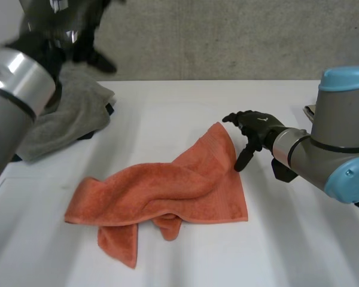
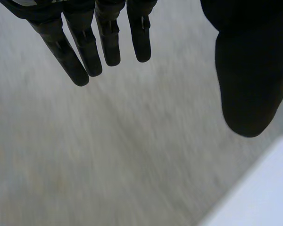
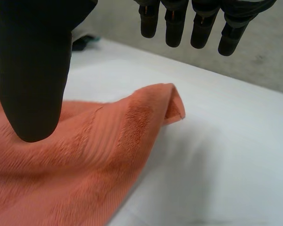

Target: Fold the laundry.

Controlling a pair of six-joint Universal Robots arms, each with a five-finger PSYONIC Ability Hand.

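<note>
Your right hand (image 1: 257, 127) hangs open with its fingers loose and holds nothing, just beside the raised far corner of the orange towel (image 1: 167, 191), which lies crumpled mid-table (image 1: 299, 251). Your left hand (image 2: 87, 47) is open too, high over the grey pile (image 1: 66, 116).

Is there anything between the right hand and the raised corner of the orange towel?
Nothing visible. The open right hand is right beside the orange towel at its raised corner; the thumb's tip shows right at the towel's edge. The grey cloth pile lies well away from both.
</note>
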